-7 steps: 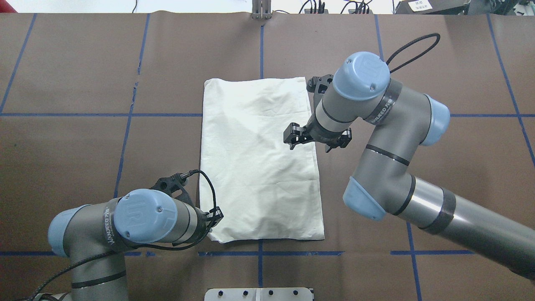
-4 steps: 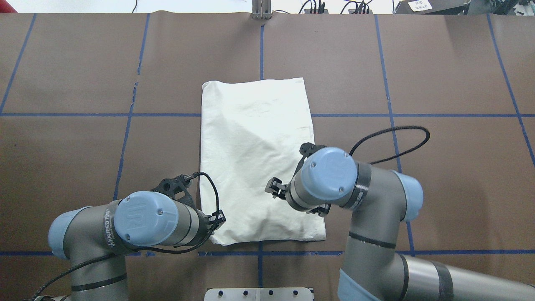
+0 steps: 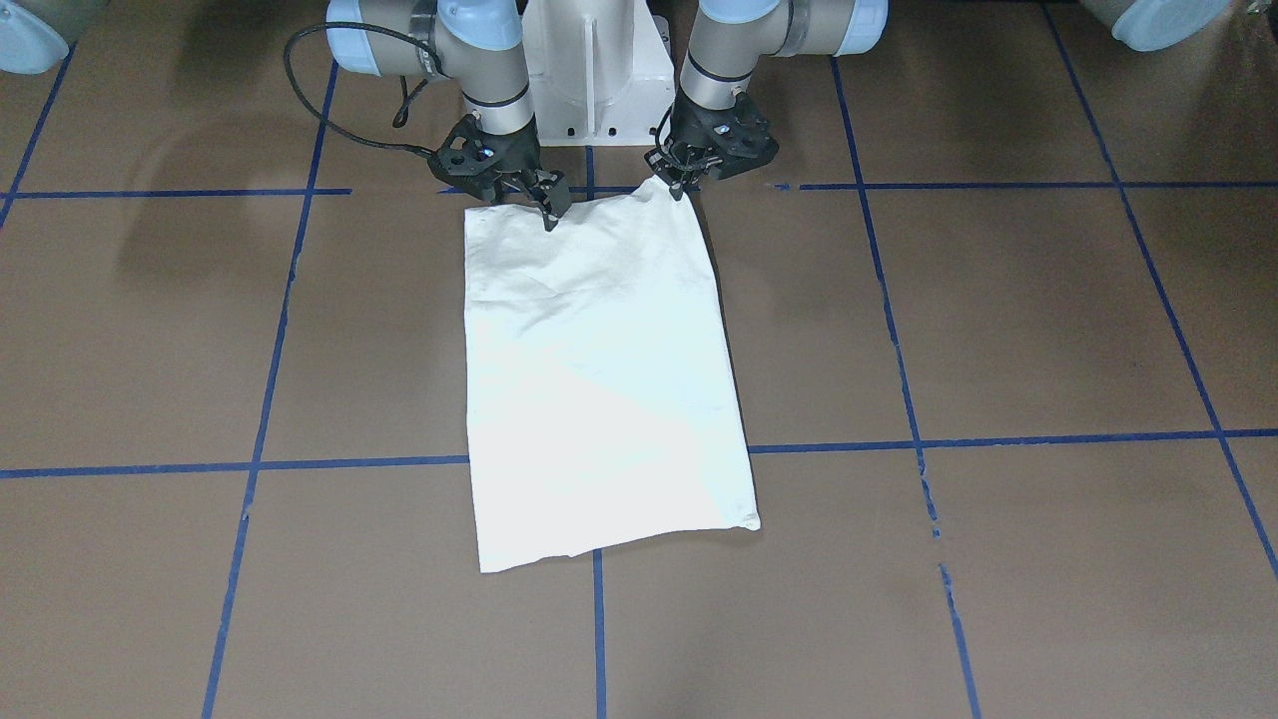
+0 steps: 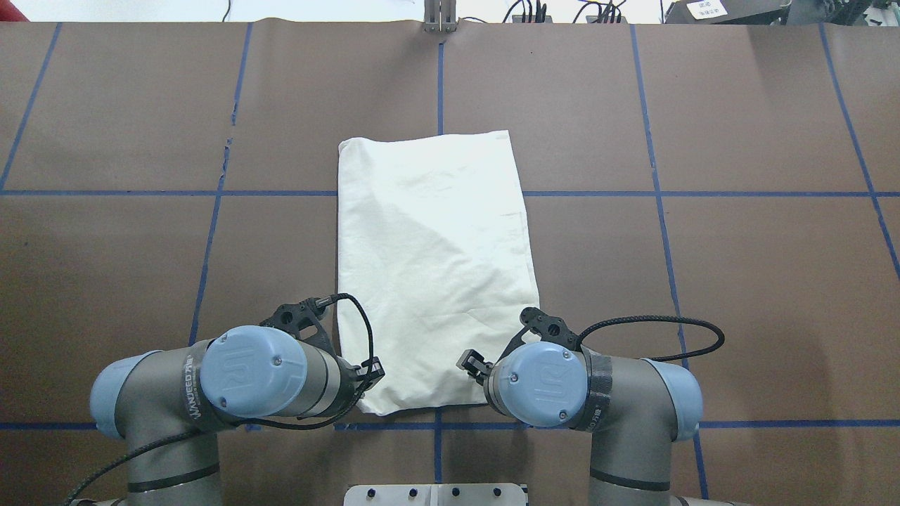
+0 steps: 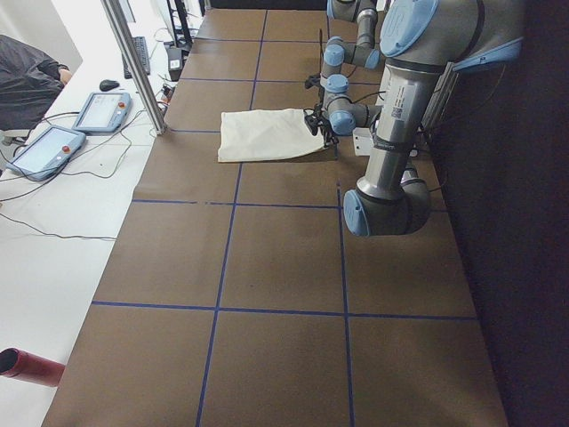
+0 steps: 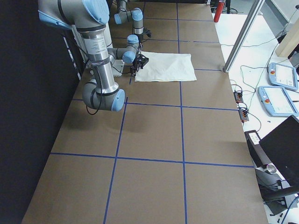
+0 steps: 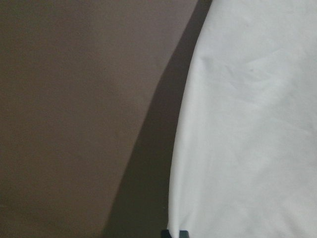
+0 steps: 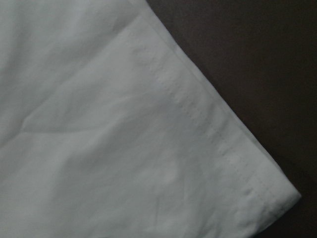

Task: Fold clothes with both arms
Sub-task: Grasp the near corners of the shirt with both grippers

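The cream-white shirt (image 4: 436, 267) lies folded into a long rectangle on the brown table, plain side up, with no print in sight. My left gripper (image 4: 371, 372) is at the shirt's near-left corner and shut on it. In the front view that corner rises up to the left gripper (image 3: 681, 183). My right gripper (image 4: 472, 365) hovers open over the near-right corner. In the front view the right gripper (image 3: 539, 200) is just above the shirt (image 3: 599, 379). The right wrist view shows the hemmed corner (image 8: 237, 173) lying free. The left wrist view shows the shirt's edge (image 7: 247, 124) above its shadow.
Blue tape lines (image 4: 211, 193) divide the brown table cover. The white pedestal (image 3: 589, 70) stands between the arm bases. A metal plate (image 4: 436, 494) sits at the table's near edge. A metal post (image 5: 133, 67) and teach pendants (image 5: 102, 111) stand beyond the far edge.
My right arm has swung from the shirt's far right side back to its near-right corner. My left gripper has stayed at the near-left corner.
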Robot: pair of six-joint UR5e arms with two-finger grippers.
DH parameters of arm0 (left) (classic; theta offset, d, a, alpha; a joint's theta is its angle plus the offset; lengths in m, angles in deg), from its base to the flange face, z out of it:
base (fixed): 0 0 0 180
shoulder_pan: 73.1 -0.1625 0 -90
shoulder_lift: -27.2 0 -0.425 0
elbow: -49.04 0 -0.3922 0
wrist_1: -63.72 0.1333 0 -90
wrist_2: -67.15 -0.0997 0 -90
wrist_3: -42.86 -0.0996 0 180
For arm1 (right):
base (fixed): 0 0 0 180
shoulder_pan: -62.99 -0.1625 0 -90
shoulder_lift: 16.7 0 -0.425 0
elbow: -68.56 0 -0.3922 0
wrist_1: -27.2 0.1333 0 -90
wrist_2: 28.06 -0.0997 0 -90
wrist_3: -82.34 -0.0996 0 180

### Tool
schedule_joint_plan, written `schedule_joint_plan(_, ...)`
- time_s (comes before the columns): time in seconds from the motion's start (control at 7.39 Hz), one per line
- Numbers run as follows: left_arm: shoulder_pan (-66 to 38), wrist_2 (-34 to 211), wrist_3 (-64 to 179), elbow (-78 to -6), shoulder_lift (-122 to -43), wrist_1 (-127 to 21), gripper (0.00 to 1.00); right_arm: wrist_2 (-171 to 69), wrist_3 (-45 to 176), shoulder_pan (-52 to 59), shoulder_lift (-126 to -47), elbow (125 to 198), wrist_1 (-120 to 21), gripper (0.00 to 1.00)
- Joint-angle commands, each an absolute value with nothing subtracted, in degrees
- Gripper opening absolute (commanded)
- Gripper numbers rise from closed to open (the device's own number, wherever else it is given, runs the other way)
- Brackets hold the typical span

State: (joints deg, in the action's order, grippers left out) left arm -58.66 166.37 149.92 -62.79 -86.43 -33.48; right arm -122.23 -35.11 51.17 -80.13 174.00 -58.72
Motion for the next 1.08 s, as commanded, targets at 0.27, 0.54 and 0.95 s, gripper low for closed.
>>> schedule_joint_plan(0.27, -58.86, 166.37, 149.91, -62.76, -86.53, -33.48, 0.0, -122.19, -35.87, 51.48, -80.51, 173.77, -59.99, 1.0)
schedule_joint_plan(0.54, -58.95, 166.37, 149.91, -62.76, -86.44, -33.48, 0.0, -122.19, -35.78, 51.48, -80.51, 173.86, -59.99, 0.22)
schedule_joint_plan(0.95, -58.95, 166.37, 149.91, -62.76, -86.53, -33.4, 0.0, -122.37, -35.52, 50.96, -80.25, 173.86, -59.99, 0.0)
